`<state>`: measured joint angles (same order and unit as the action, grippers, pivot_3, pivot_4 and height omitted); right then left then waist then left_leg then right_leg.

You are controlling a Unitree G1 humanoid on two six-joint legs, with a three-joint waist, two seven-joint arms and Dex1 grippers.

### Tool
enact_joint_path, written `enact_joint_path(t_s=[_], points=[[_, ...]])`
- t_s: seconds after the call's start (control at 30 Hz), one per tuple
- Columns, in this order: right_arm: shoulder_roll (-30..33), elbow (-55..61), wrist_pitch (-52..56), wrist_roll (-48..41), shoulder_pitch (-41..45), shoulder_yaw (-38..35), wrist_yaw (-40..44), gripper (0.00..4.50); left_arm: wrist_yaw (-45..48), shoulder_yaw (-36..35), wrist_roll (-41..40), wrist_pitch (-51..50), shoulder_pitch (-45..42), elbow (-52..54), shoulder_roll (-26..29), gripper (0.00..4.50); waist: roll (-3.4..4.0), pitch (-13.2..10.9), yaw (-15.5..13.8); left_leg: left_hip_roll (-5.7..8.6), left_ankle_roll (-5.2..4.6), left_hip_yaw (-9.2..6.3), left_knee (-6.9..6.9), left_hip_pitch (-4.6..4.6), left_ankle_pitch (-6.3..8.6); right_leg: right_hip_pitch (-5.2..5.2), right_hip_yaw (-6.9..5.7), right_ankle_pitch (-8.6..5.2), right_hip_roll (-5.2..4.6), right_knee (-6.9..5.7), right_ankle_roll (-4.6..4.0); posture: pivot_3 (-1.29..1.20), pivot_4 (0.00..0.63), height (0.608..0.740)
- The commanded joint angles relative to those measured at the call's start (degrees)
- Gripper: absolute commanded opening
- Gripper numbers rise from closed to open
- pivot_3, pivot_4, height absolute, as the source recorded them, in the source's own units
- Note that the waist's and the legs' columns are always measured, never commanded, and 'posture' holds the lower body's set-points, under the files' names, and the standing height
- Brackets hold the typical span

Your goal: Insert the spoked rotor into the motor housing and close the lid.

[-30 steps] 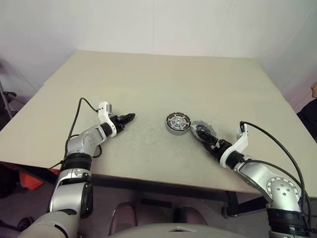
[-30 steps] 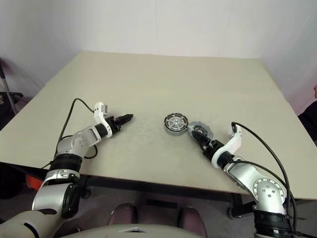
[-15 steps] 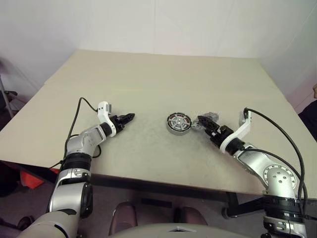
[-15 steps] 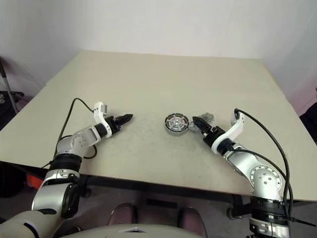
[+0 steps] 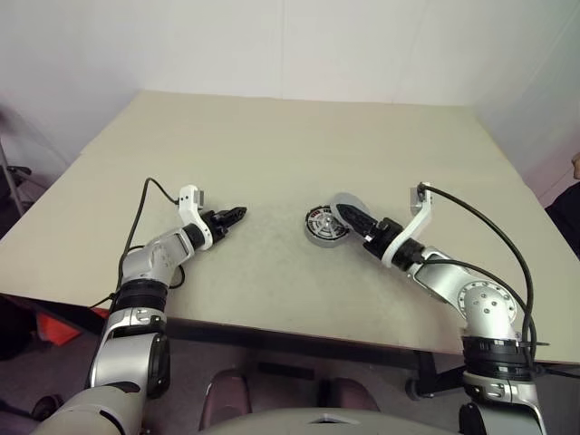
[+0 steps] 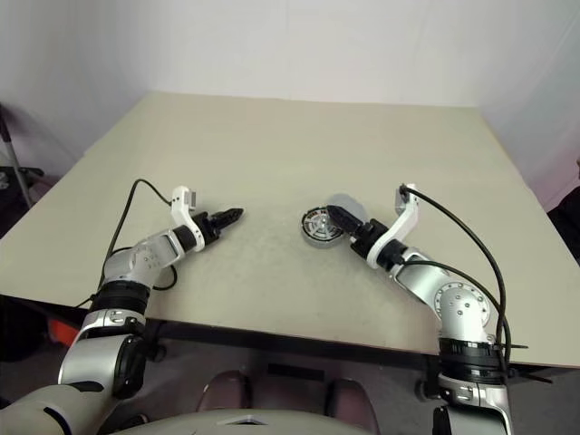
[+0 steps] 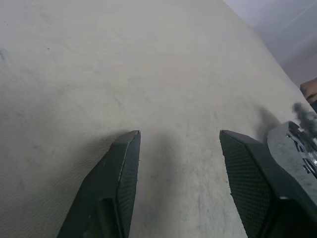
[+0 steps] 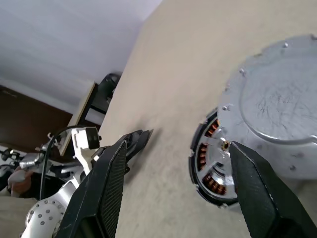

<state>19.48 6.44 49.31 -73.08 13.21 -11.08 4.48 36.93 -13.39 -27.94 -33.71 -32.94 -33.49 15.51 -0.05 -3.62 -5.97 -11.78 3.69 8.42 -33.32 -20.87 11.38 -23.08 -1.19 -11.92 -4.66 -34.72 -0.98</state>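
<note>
Right eye view: lid leaning on housing's edge, right hand open beside it; closing next. Left hand half-open, empty.

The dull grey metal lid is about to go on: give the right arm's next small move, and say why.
Probably bring the open right fingers to the edge of the dull grey round metal lid leaning on the grey coil-ringed motor housing, then close to grasp it. The right gripper is open and empty; the lid rests tilted, covering just part of the housing, whose copper coils show beside it.
</note>
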Motion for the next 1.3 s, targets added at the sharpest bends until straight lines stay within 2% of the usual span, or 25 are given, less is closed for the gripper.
enact_joint_path(t_s=[0.03,0.23,0.53,0.77,0.9,1.3], points=[[-0.84,0.56,-0.34,1.85,1.74,-0.20,1.57,3.66,-0.34,-0.71,-0.26,0.25,-0.09,1.75,0.36,2.72,0.00,0.00,-0.01,0.00,0.00,0.00,0.00,0.00,0.00,0.00,0.00,0.00,0.00,0.00,0.00,0.00,0.000,0.740],[0.91,2.92,-5.74,14.84,2.30,2.64,5.80,3.66,-0.35,-0.73,-0.24,0.61,-0.22,1.35,0.23,2.72,0.00,0.00,-0.02,0.00,0.01,0.00,0.00,0.00,-0.01,0.00,0.00,0.00,0.00,-0.01,-0.01,0.00,0.000,0.740],[6.21,2.56,-20.47,38.50,4.81,7.93,12.29,3.66,0.04,-0.59,-0.20,1.45,-0.82,1.08,-0.09,2.72,0.00,0.00,0.00,0.00,0.02,0.00,0.00,0.00,-0.02,0.00,0.00,0.00,0.00,-0.01,0.00,0.00,0.000,0.740],[5.54,-2.97,-21.89,44.44,7.24,8.63,16.52,3.66,0.68,-0.70,-0.03,2.80,-1.19,0.82,0.50,2.72,0.00,0.00,0.11,0.00,0.00,0.00,-0.01,0.02,-0.02,0.00,0.00,0.01,0.00,-0.02,-0.02,0.00,0.000,0.740],[5.06,-6.68,-21.61,46.37,8.01,9.85,19.50,4.47,0.64,-0.72,-0.09,3.11,-1.12,0.79,0.53,2.72,0.00,0.00,0.14,-0.01,-0.02,0.00,-0.01,0.01,-0.02,0.00,0.00,0.01,0.00,-0.02,-0.04,0.00,0.000,0.740],[1.45,-16.24,-23.89,52.16,11.50,9.68,21.30,4.47,0.47,-0.53,-0.08,2.82,-0.51,1.71,0.61,2.72,0.00,0.00,0.29,-0.02,-0.12,0.00,-0.04,0.17,-0.08,0.00,-0.02,0.04,0.00,-0.07,-0.12,0.00,0.000,0.740]])
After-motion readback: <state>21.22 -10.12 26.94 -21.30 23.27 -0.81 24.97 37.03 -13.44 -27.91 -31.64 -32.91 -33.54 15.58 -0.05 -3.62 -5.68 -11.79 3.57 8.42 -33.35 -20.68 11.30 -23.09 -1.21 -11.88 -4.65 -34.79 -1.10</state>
